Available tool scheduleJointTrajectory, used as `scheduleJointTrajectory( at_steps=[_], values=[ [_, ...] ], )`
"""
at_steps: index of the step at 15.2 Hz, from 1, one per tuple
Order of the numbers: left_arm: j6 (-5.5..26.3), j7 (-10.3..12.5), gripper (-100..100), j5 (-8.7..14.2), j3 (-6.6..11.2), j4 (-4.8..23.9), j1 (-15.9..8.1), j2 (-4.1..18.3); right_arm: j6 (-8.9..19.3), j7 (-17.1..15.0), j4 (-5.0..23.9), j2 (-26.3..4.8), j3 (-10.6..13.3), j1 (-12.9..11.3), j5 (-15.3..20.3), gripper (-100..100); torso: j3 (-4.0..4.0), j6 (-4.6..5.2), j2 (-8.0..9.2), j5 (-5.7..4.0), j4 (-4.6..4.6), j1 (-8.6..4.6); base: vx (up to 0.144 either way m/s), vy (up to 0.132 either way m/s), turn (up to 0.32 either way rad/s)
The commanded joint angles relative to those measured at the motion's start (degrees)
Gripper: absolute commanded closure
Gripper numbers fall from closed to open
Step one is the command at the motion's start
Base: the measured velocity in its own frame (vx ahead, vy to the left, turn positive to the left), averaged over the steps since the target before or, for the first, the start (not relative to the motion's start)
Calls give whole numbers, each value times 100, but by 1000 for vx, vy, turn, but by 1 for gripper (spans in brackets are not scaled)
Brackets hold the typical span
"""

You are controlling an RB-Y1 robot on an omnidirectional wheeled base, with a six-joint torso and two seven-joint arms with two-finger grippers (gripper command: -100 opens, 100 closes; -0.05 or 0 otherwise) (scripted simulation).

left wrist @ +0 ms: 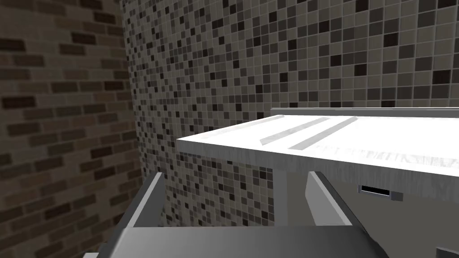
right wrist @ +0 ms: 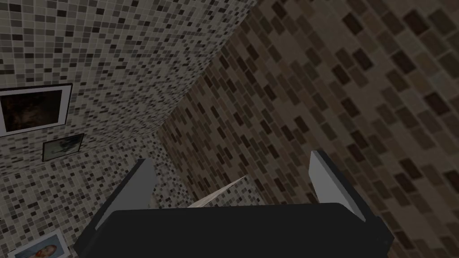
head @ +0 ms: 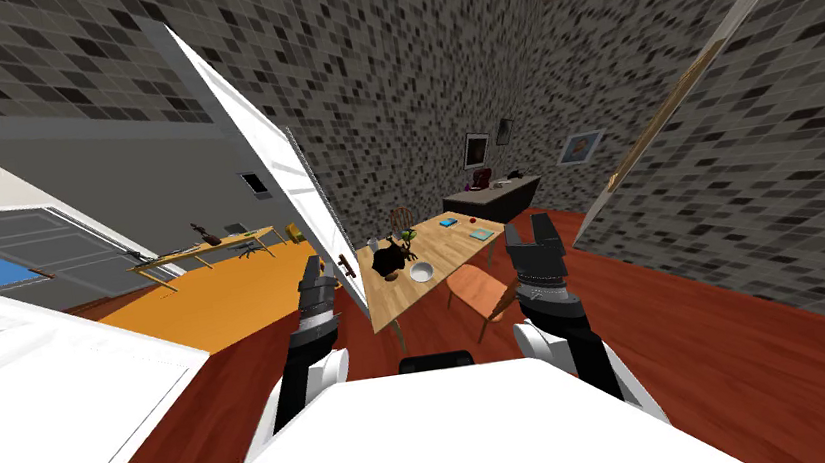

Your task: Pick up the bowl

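A small white bowl (head: pixel 421 272) rests on the near part of a light wooden table (head: pixel 444 251) ahead of me, beside a black object (head: pixel 388 260). My left gripper (head: pixel 312 270) is raised to the left of the table, close to the white door (head: pixel 293 185); its fingers (left wrist: pixel 150 201) stand open with nothing between them. To the right of the table my right gripper (head: pixel 532 231) is also raised, and its fingers (right wrist: pixel 329 181) are open and empty. Both grippers are well short of the bowl.
An open white door (left wrist: pixel 340 139) stands at the table's left edge. An orange chair (head: pixel 482 292) sits at the table's near right. A dark cabinet (head: pixel 494 199) stands behind. Small items (head: pixel 473 230) lie on the table's far end. Red-brown floor (head: pixel 719 342) spreads right.
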Motion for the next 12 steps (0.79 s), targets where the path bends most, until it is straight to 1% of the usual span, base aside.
scheduleJointTrajectory(
  at_steps=[1, 2, 3, 6, 7, 9, 10, 12],
  values=[
    [54, 9, -100, 4, -6, 31, -11, 219, 0, 0, 0, 0, 0, 0, 0, 0, 0, 0, 0, 0, 0, 0, 2, -3, -29],
    [109, 19, -100, 8, -13, 63, -23, 364, 0, 0, 0, 0, 0, 0, 0, 0, 0, 1, 0, 0, 0, 0, 5, -6, -75],
    [109, 19, -100, 8, -13, 63, -23, 375, 0, 0, 0, 0, 0, 0, 0, 0, -1, 2, -1, 0, 0, 0, 6, -5, -60],
    [375, 66, -100, 30, -44, 218, -78, 815, 0, 0, 0, 0, 0, 0, 0, 0, -2, 2, -3, 0, -1, -1, 9, -10, -105],
    [375, 66, -100, 30, -44, 218, -78, 825, 0, 0, 0, 0, 0, 0, 0, 0, -3, 3, -5, 0, -1, -2, 12, -11, -86],
    [628, 110, -100, 50, -73, 365, -131, 1085, 0, 0, 0, 0, 0, 0, 0, 0, -4, 2, -6, 0, -2, -3, 14, -16, -123],
    [628, 110, -100, 50, -73, 365, -131, 1085, 0, 0, 0, 0, 0, -1, 0, 0, -4, 3, -7, -1, -2, -5, 15, -16, -115],
    [913, 165, -100, 74, -108, 541, -195, 1313, 0, 0, 0, 0, 0, 0, 0, 0, -5, 2, -8, -1, -2, -5, 20, -17, -146]
  ],
)
